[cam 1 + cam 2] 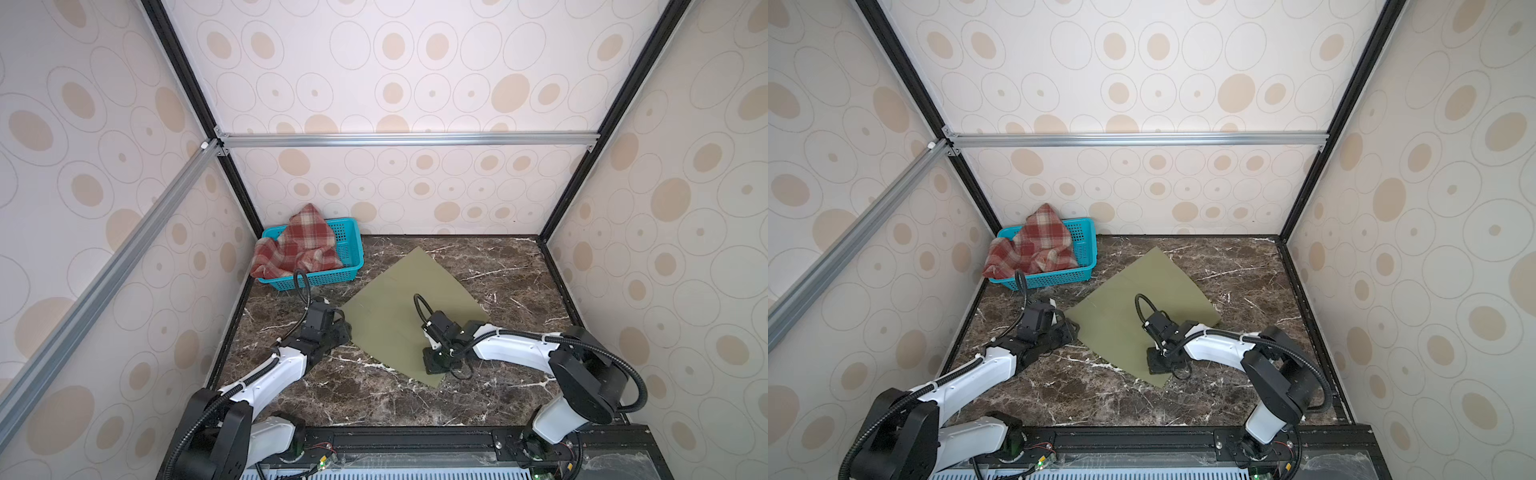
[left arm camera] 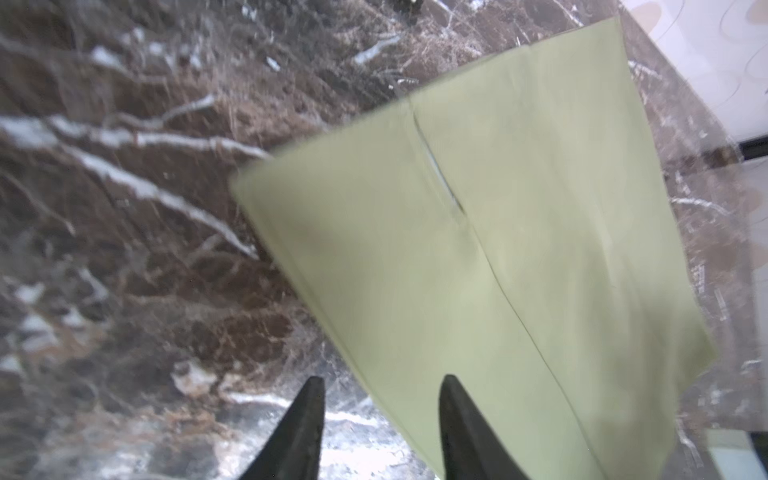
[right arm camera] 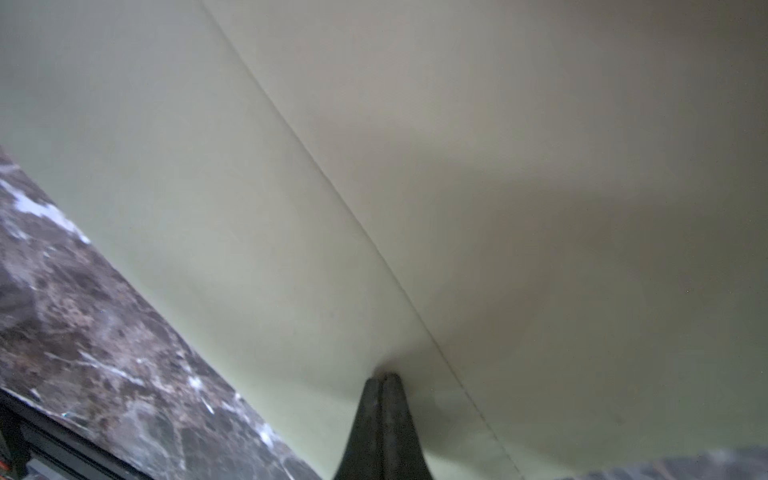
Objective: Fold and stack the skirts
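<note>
**Status: green skirt spread flat, one gripper spread, one closed**

1. Left gripper (image 2: 382, 380): the jaws are spread and nothing is clamped. In the left wrist view one finger (image 2: 461, 424) is over the green skirt (image 2: 498, 249). The other finger is over the bare surface (image 2: 124, 249), and the skirt's edge runs between them.

2. Right gripper (image 3: 380, 376): the jaws are pressed together. The tips meet the green skirt, and the cloth puckers slightly at that point. A seam (image 3: 333, 187) runs just beside the tips. Whether any cloth is caught between the tips cannot be told.

3. Green skirt: in both top views it lies flat on the surface between the two grippers. The left gripper is at one corner and the right gripper is on the near corner.

4. Plaid skirt (image 1: 297, 249): it is crumpled in the basket (image 1: 351, 249), beyond the left gripper and well apart from the right gripper. Part of it hangs over the basket rim
</note>
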